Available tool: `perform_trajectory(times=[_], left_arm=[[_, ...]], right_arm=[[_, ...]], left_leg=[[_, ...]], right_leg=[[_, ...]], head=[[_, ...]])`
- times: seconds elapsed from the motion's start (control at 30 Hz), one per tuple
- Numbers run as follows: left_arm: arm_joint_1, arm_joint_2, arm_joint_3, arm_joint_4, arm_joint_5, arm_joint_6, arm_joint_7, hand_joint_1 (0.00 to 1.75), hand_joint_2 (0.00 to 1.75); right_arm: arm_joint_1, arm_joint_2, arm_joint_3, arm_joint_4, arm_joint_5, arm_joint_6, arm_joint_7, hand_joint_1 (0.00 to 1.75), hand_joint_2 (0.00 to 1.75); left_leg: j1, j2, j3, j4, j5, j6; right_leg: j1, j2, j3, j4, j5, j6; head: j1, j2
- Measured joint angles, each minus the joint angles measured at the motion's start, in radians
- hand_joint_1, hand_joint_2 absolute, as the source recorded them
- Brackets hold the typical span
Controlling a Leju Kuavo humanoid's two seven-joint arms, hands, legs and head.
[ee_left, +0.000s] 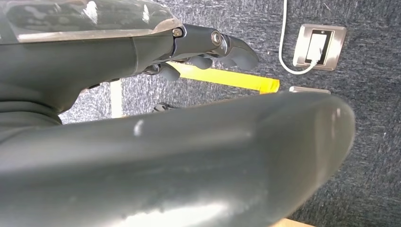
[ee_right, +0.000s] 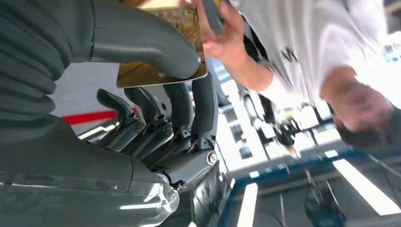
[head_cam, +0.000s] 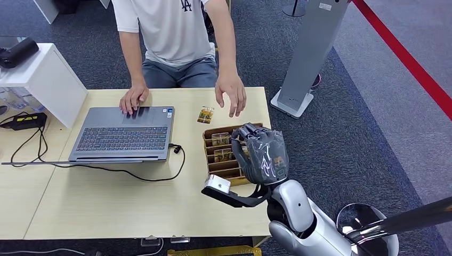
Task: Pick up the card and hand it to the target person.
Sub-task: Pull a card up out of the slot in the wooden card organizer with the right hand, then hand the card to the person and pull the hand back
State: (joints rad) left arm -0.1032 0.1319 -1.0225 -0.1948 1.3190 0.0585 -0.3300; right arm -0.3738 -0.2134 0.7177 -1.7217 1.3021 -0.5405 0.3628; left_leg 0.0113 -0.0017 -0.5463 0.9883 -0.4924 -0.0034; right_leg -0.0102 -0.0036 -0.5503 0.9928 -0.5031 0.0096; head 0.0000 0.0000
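1. Head view, starting at the left: a white cabinet (head_cam: 45, 80) stands at the corner of the pale wooden table (head_cam: 106, 202), and beside it lies an open grey laptop (head_cam: 125, 133) with a black cable trailing from it.
2. A seated person in a white T-shirt (head_cam: 170, 26) rests one hand on the laptop; the person's other hand (head_cam: 231, 93) hovers above the table, near a small brown-and-gold card (head_cam: 205, 114) lying flat on the wood.
3. Just right of that, a brown slotted cardboard tray (head_cam: 221, 160) holds more cards on edge.
4. Above the tray, the robot's right hand (head_cam: 264, 154) is raised. In the right wrist view its thick grey thumb presses a thin gold-brown rectangular card (ee_right: 161, 75) against the dark fingers (ee_right: 201, 109), so the card is pinched.
5. That card looks light, stiff and smooth, so I judge it could slip; holding one end leaves the other free for taking.
6. Its long axis seems to run away from the palm towards the person's hand, though part is hidden.
7. The left hand (ee_left: 208, 47) hangs over grey carpet, fingers loosely curled, holding nothing.
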Motion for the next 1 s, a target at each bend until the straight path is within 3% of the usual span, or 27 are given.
perform_trajectory(times=[0.23,0.47,0.67,0.8,1.0], left_arm=[[-0.008,-0.001,-0.008,0.000,-0.005,-0.003,0.002,0.00,0.00],[-0.013,-0.004,-0.011,0.001,-0.006,-0.004,0.009,0.00,0.00],[-0.012,-0.004,-0.012,0.000,-0.006,-0.006,0.010,0.00,0.00],[-0.010,-0.003,-0.016,-0.001,-0.010,-0.016,0.003,0.00,0.00],[0.001,-0.002,0.005,0.000,0.012,-0.001,-0.010,0.00,0.00]], right_arm=[[-0.001,0.047,-0.025,0.153,0.058,-0.151,-0.060,1.66,1.75],[0.038,0.103,-0.115,0.139,0.105,-0.158,-0.158,1.66,1.75],[0.046,0.125,-0.133,0.163,0.116,-0.158,-0.193,1.66,1.75],[0.056,0.154,-0.154,0.186,0.052,-0.158,-0.254,0.00,1.75],[0.093,0.233,-0.257,0.261,-0.151,-0.158,-0.442,0.00,1.75]], left_leg=[[0.000,0.001,0.001,-0.001,0.001,0.000],[0.000,0.001,0.001,-0.002,0.001,0.000],[0.000,0.000,0.000,-0.001,0.000,0.000],[0.000,0.001,0.001,-0.002,0.001,0.000],[0.001,0.001,0.003,-0.004,0.002,-0.001]], right_leg=[[0.000,0.001,0.001,-0.002,0.001,0.000],[0.000,0.001,0.001,-0.001,0.001,0.000],[0.000,0.000,0.001,-0.001,0.000,0.000],[0.000,0.001,0.002,-0.002,0.001,0.000],[0.001,0.001,0.003,-0.003,0.002,-0.001]], head=[[0.000,0.000],[0.000,0.000],[0.000,0.000],[0.000,0.000],[0.000,0.000]])
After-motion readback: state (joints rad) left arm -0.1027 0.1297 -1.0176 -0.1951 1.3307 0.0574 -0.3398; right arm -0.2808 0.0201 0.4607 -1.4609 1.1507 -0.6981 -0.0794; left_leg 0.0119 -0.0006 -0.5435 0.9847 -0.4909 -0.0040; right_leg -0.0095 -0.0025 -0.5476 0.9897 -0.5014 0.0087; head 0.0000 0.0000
